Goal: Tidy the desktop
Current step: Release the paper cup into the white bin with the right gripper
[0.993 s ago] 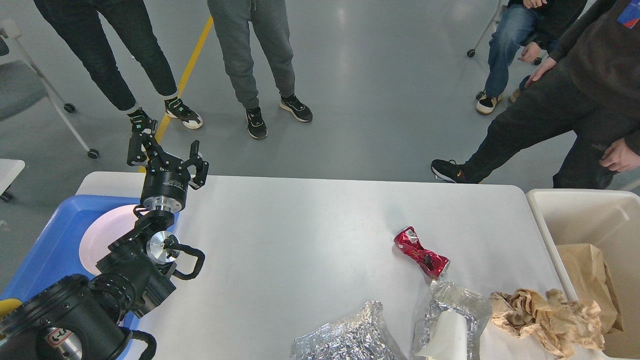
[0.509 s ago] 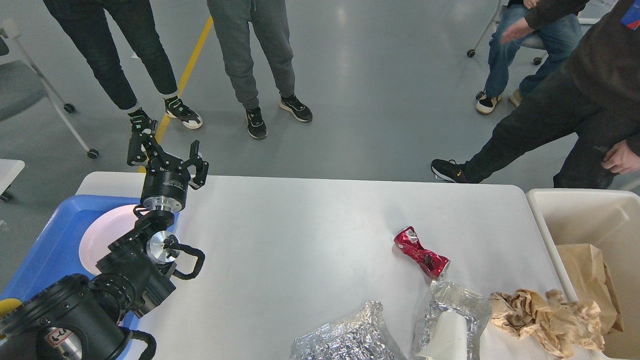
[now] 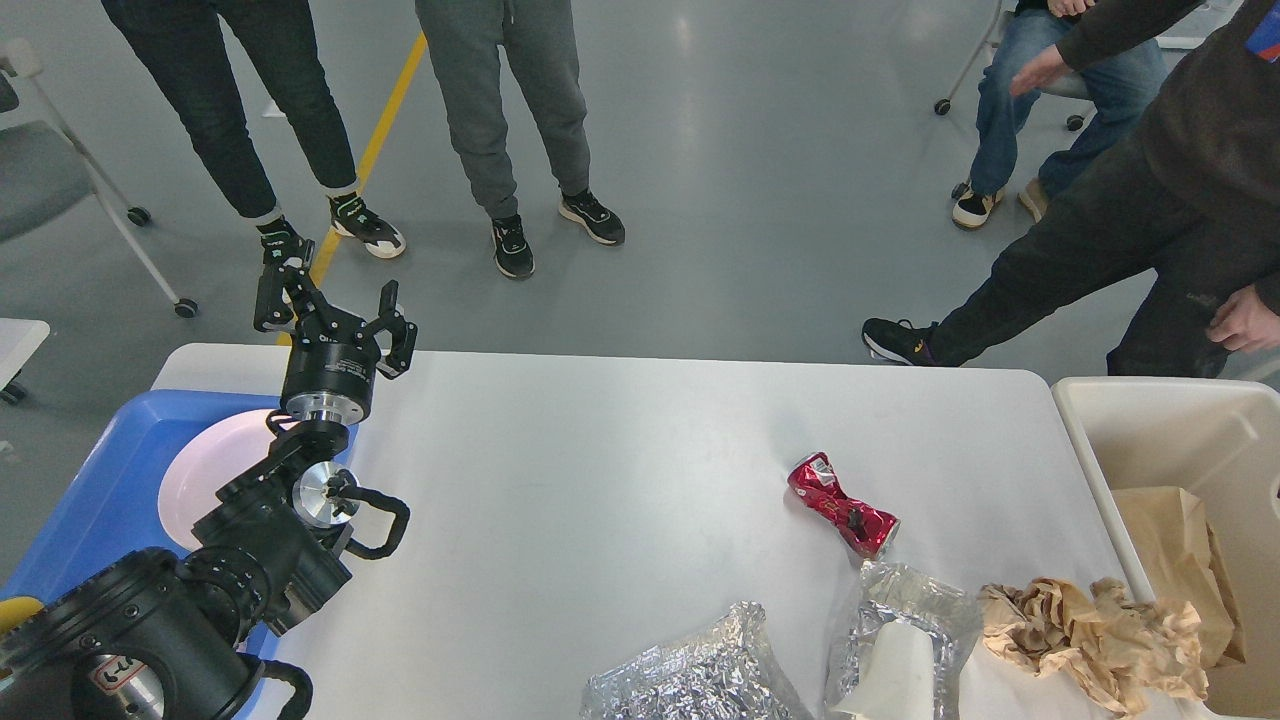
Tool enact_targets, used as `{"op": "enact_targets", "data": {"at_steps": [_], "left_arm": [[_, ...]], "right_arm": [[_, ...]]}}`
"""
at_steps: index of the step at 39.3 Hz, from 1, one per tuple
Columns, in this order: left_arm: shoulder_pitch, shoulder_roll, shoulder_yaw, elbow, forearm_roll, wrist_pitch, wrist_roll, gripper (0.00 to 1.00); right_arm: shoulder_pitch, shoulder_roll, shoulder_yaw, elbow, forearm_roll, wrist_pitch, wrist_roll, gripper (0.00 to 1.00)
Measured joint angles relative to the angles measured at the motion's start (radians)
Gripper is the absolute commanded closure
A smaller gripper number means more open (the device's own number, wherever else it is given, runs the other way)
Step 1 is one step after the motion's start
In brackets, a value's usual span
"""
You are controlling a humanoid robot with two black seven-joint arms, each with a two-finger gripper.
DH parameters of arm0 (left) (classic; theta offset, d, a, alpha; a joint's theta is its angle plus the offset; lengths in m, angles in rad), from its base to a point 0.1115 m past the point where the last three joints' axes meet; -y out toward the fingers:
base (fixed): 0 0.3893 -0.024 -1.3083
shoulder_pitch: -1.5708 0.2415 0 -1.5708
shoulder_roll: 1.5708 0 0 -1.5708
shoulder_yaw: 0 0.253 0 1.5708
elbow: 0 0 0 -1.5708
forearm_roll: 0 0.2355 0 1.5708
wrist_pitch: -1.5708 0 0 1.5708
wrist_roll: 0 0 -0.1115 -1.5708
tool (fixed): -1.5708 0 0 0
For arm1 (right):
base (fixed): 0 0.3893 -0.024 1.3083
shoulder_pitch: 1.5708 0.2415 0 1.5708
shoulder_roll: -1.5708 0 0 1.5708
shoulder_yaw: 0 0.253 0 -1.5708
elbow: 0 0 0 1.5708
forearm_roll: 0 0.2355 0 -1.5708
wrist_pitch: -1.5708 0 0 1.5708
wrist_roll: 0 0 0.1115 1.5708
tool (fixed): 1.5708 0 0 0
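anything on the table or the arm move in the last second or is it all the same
Nothing on the desktop moved. The left gripper stays raised and open over the far left corner, holding nothing. The crushed red can, foil pieces, paper cup and crumpled brown paper lie where they were. Only the bystanders shifted: the seated person's hand came up off the knee.

White counter (image 3: 620,450), plain, no pattern. Blue tray (image 3: 100,480) with a pale pink plate (image 3: 205,470) on it. My left claw (image 3: 330,300) is black, silver ring at the wrist. Crushed can (image 3: 842,505) is red with white markings. Two silver foil wrappers (image 3: 690,675), crinkled and shiny. Crumpled paper (image 3: 1095,630) is tan-brown. Cream-white bin (image 3: 1150,420) with a brown paper bag (image 3: 1175,545) inside. Grey floor (image 3: 750,150), yellow line (image 3: 375,140).
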State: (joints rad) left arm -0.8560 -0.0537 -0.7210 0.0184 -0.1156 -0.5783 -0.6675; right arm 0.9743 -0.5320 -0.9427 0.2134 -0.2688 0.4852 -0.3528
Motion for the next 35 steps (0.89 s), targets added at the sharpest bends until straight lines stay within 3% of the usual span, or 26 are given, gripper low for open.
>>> {"op": "enact_targets", "data": {"at_steps": [5,8,16,17,21,35], "left_arm": [[0.000,0.000,0.000,0.000,0.000,0.000,0.000,0.03],[0.000,0.000,0.000,0.000,-0.001,0.000,0.000,0.03],[0.000,0.001,0.000,0.000,-0.001,0.000,0.000,0.03],[0.000,0.001,0.000,0.000,-0.001,0.000,0.000,0.03],[0.000,0.001,0.000,0.000,-0.001,0.000,0.000,0.03],[0.000,0.000,0.000,0.000,-0.001,0.000,0.000,0.03]], "right_arm": [[-0.001,0.001,0.006,0.000,0.005,-0.005,0.001,0.75],[-0.002,0.001,0.011,0.000,0.006,-0.009,0.002,0.61],[-0.016,0.001,0.015,0.000,0.008,-0.029,0.001,0.39],[-0.017,0.001,0.019,0.000,0.008,-0.030,0.001,0.35],[-0.021,0.000,0.041,-0.005,0.008,-0.034,0.000,0.00],[0.119,-0.052,0.093,0.054,0.056,-0.013,0.000,0.00]]}}
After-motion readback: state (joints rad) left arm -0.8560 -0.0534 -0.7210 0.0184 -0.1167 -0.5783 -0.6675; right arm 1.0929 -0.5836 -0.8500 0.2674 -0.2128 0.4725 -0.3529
